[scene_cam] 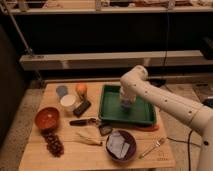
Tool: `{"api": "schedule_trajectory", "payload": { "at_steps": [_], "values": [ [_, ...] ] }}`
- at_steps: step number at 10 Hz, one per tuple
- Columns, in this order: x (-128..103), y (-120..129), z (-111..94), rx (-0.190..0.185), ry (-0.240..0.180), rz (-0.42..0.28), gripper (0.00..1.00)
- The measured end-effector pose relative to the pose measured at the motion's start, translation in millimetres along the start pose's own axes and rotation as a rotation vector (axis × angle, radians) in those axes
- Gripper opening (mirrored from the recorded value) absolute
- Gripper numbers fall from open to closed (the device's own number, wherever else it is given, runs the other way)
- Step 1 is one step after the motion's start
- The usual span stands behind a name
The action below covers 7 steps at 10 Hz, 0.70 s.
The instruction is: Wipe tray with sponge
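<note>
Reaching down into middle of green tray (111, 107), right of centre on surface (35, 157): claw (126, 105), open or closed cannot tell. Sponge not made out, maybe beneath. Wiping probably underway, unfinished.

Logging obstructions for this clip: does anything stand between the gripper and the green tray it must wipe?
Nothing visible does. The gripper is down inside the green tray, near its middle. The orange and the purple bowl lie outside the tray.

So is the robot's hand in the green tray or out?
In. The gripper is down inside the rim of the tray, near its middle.
</note>
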Motion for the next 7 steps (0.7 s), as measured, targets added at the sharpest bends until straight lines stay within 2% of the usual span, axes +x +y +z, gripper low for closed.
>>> {"api": "schedule_trajectory", "payload": {
  "at_steps": [3,5,7],
  "values": [
    [-14,-40,11,0.072,-0.038,-0.061,0.21],
    [-36,-60,8,0.121,-0.072,-0.102,0.21],
    [-65,-58,0,0.124,-0.089,-0.112,0.21]
  ]
}}
